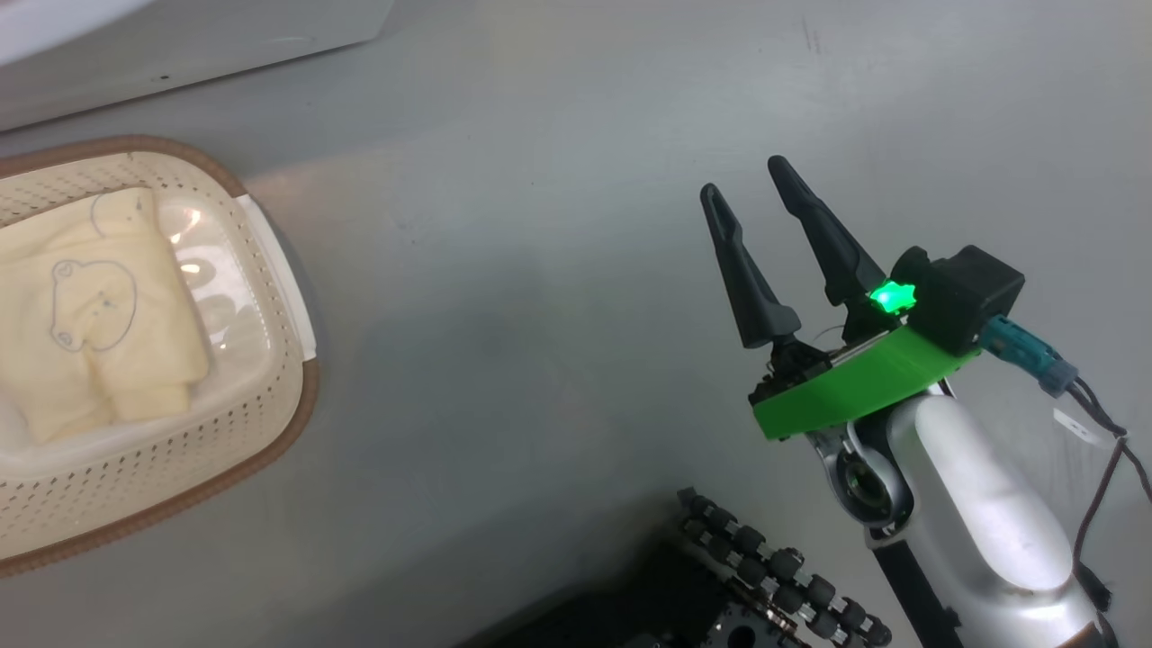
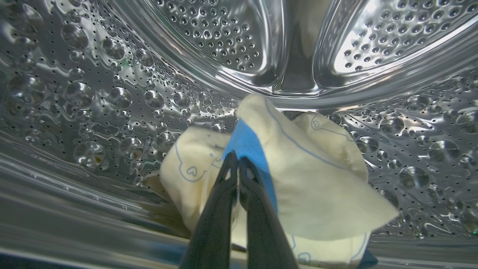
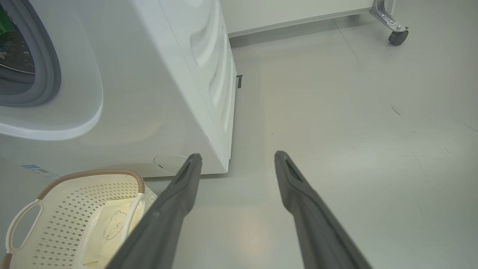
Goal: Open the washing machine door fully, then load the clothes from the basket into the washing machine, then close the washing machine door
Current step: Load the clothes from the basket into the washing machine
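Note:
My left gripper (image 2: 237, 158) is inside the washing machine's steel drum (image 2: 112, 97), shut on a pale yellow garment (image 2: 317, 179) at its blue patch; the cloth hangs just above the drum wall. A second folded yellow piece of the clothes (image 1: 90, 315) lies in the cream basket (image 1: 270, 396) on the floor at the head view's left. My right gripper (image 1: 743, 175) hovers open and empty over bare floor, right of the basket. In the right wrist view the gripper (image 3: 237, 157) points past the white washing machine (image 3: 149, 93) and its grey gasket (image 3: 48, 67). The door is out of view.
The basket (image 3: 74, 220) stands right in front of the washer's lower front. A white cabinet edge on a caster (image 3: 396, 35) is at the far right. My base's roller wheels (image 1: 774, 576) show at the bottom of the head view. Grey floor lies around the right arm.

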Tool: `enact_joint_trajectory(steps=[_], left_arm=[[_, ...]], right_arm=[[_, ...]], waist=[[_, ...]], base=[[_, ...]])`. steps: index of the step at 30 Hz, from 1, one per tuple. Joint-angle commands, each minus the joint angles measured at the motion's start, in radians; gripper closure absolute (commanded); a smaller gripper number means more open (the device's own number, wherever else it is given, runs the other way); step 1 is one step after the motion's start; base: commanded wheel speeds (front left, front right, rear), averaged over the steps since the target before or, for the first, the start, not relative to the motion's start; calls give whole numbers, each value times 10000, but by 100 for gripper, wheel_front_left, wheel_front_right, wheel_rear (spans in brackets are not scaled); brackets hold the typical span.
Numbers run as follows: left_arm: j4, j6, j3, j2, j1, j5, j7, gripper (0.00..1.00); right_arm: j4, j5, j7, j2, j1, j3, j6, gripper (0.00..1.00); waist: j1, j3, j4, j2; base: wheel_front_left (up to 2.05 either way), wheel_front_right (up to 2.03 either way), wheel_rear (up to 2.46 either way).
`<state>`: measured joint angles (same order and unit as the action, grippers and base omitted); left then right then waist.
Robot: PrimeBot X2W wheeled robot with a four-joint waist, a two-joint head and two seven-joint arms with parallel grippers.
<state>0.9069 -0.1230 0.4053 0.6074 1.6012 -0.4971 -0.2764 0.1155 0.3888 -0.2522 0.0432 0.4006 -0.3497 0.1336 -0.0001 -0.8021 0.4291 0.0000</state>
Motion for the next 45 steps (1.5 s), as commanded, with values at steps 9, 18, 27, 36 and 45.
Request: enact_joint_trajectory(steps=[9, 18, 27, 36, 45], left_arm=[[-484, -47, -278, 76, -115, -373, 282, 0], [-1182, 147, -223, -284, -1400, -627, 1317, 0], [-2504, -187, -336, -575, -3540, -886, 2719, 0], [-5019, -1442, -292, -850, -6625, -746, 4072, 0], [-7500, -2616, -50, -1059, -9471, -517, 4738, 0]], right_arm=[[-184, -24, -95, 70, 42, 106, -29, 0], [-106, -330, -95, 70, -152, 475, -29, 0], [-16, -555, -95, 70, -402, 806, -29, 0], [127, -960, -95, 70, -901, 1326, -29, 0], [175, -1531, -94, 70, -1331, 1776, -29, 0]], waist=[[1, 170, -277, 0], [1, 765, -850, 0], [1, 1533, -1311, 0], [1, 2479, -1869, 0], [1, 3502, -2481, 0]], base=[[0, 0, 0], [0, 0, 0], [0, 0, 0], [0, 0, 0], [0, 0, 0]])
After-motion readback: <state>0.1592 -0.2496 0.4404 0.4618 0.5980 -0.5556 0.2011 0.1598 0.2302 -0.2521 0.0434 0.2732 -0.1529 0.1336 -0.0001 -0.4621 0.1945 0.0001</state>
